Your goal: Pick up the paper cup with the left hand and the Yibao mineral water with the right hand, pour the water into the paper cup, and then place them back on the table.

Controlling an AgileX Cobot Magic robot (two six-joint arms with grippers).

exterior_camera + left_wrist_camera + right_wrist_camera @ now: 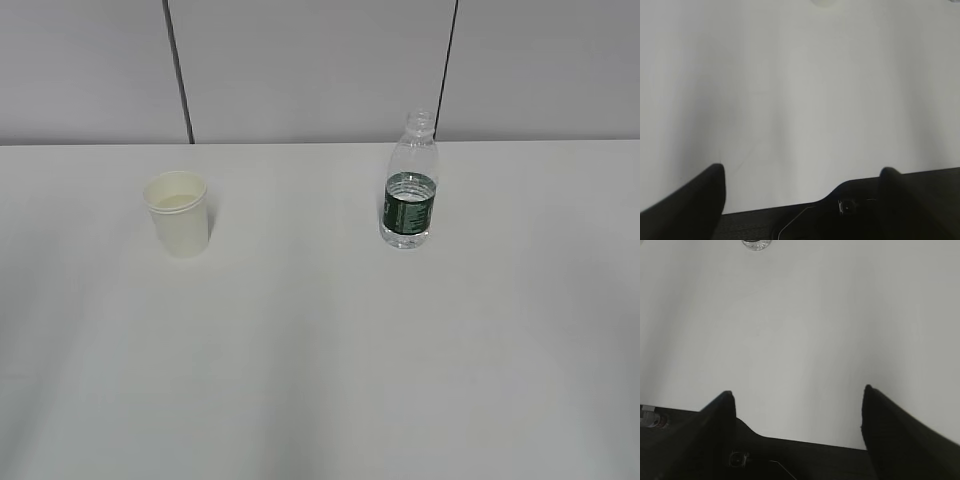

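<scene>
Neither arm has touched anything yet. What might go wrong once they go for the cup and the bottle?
The bottle has no cap and holds water, so a clumsy grab or tilt could spill it on the table. The paper cup is light and soft: the open left gripper might knock it over or crush it. Both things sit at the far edge of the wrist views, so the right gripper also faces a long approach that could arrive off-centre.

paper cup [178, 215]: plain cream-white
Yibao mineral water [409, 190]: clear plastic, dark green label band
table [320, 350]: plain white
wall [320, 60]: pale grey, dark vertical seams
left gripper [802, 177]: black
right gripper [797, 397]: black
</scene>
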